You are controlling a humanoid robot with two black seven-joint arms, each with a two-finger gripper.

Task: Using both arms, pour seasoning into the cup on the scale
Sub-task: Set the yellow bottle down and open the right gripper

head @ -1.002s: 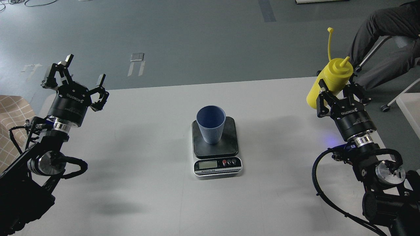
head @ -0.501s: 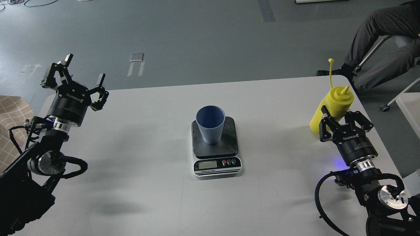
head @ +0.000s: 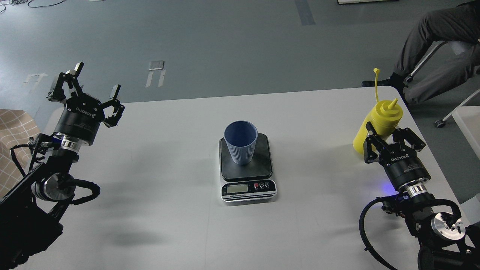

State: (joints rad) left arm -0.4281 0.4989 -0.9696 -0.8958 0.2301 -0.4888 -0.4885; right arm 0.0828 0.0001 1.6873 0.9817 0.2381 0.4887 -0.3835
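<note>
The light blue ribbed cup (head: 240, 146) stands upright on the dark platform of the scale (head: 246, 191) at the table's middle. The yellow seasoning bottle (head: 381, 118) is upright and slightly tilted near the table's right edge, its tethered cap (head: 376, 70) sticking up. My right gripper (head: 386, 131) is shut on the bottle's body from the near side and hides part of it. I cannot tell whether the bottle's base touches the table. My left gripper (head: 96, 79) is open and empty above the table's far left corner, far from the cup.
A seated person's legs (head: 435, 33) and a chair are just beyond the table's far right corner. A white box edge (head: 467, 123) sits off the table's right side. A tan checked cloth (head: 13, 131) lies at the left edge.
My right gripper has come down and toward me with the bottle, from raised over the far right corner to low by the table's right edge. The left arm has not moved.
</note>
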